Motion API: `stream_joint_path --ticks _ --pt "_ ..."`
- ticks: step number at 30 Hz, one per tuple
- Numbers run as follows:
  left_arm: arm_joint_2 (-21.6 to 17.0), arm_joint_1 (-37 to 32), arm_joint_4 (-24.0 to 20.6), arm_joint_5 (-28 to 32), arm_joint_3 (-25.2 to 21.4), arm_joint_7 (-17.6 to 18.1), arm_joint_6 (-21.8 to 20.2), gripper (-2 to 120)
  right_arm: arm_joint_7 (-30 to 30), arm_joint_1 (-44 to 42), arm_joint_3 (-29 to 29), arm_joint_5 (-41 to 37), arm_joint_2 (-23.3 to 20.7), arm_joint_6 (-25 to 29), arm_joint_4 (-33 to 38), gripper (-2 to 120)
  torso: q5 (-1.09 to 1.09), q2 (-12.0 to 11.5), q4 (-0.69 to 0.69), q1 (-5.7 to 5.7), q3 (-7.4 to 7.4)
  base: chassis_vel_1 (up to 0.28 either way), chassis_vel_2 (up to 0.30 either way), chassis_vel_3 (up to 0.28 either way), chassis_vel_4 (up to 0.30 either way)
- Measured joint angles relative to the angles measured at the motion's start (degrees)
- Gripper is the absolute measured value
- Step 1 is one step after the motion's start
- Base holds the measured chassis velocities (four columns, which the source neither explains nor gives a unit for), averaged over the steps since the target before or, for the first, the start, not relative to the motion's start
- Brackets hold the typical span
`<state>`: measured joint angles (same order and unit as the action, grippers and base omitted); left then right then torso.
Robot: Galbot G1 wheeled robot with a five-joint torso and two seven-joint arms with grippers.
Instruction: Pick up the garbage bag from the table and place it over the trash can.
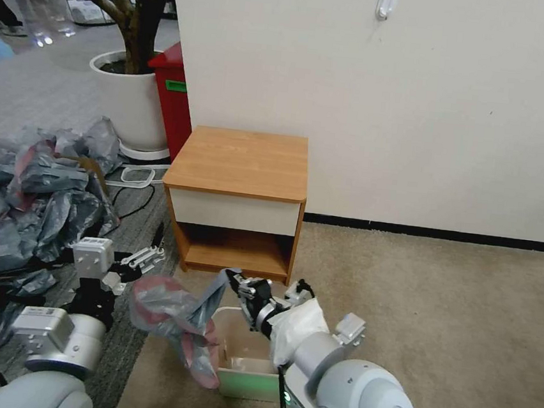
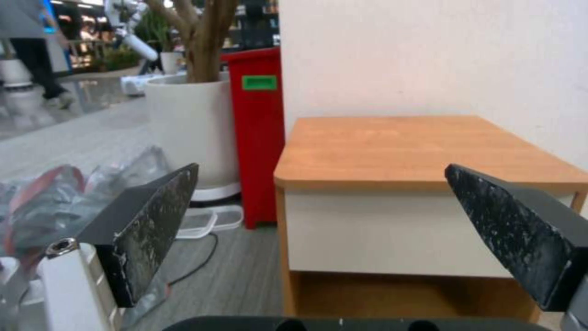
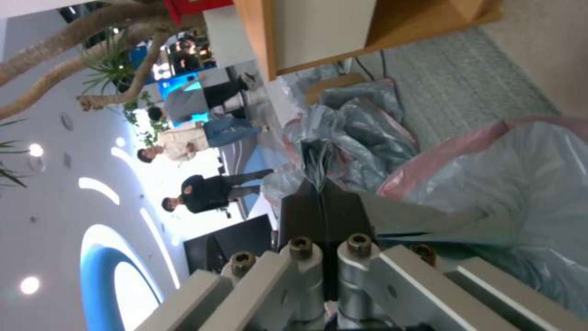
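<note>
The garbage bag (image 1: 174,316), grey and translucent with a pink-red band, hangs in front of the table (image 1: 241,162), draped over the left side of the cream trash can (image 1: 240,371) on the carpet. My right gripper (image 1: 234,277) is shut on the bag's top edge, just above the can's far rim. The wrist view shows its fingertips (image 3: 319,193) pinching the bag's plastic (image 3: 508,184). My left gripper (image 1: 151,258) stands open to the left of the bag, apart from it, its two black pads (image 2: 153,220) wide apart and facing the table (image 2: 422,151).
A heap of grey and pink bags (image 1: 22,199) covers the floor at the left. Behind the table stand a tall red bin (image 1: 173,98) and a white plant pot (image 1: 131,104). Beige carpet (image 1: 453,324) stretches to the right, a white wall behind.
</note>
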<state>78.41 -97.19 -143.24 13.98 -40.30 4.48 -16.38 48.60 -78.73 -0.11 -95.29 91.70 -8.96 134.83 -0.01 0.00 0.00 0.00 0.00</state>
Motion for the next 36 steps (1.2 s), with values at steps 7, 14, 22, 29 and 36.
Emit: stream_joint_path --ticks 7,14,22,29,36 --pt "-1.7 1.0 0.0 1.1 -0.5 0.0 -2.8 100 0.5 0.5 1.0 1.2 0.4 1.1 -4.5 0 0.01 0.0 0.00 0.00 0.00 0.000 0.000 0.000 0.000" --pt "-1.1 1.1 0.0 1.0 0.5 -0.2 -3.3 100 3.9 -0.8 2.7 4.2 -0.5 4.5 -5.9 0 0.01 0.0 0.00 0.00 0.00 0.000 0.000 0.000 0.000" --pt "-0.7 1.3 0.0 0.7 0.8 -0.3 -3.3 100 7.9 -2.7 6.3 5.7 -4.5 5.4 -5.4 0 0.02 0.0 -0.01 0.00 0.00 0.000 0.000 0.000 0.000" --pt "-0.3 1.2 0.0 0.3 1.5 -0.4 -3.3 100 10.1 -4.6 6.7 5.6 -6.1 5.3 -3.4 0 0.02 0.0 -0.01 0.00 0.00 0.000 0.000 0.000 0.000" --pt "0.3 1.0 0.0 -0.5 1.9 -0.6 -3.1 100 12.7 -6.1 6.9 5.9 -6.5 5.2 -3.0 0 0.02 0.0 -0.01 0.00 0.00 0.000 0.000 0.000 0.000"
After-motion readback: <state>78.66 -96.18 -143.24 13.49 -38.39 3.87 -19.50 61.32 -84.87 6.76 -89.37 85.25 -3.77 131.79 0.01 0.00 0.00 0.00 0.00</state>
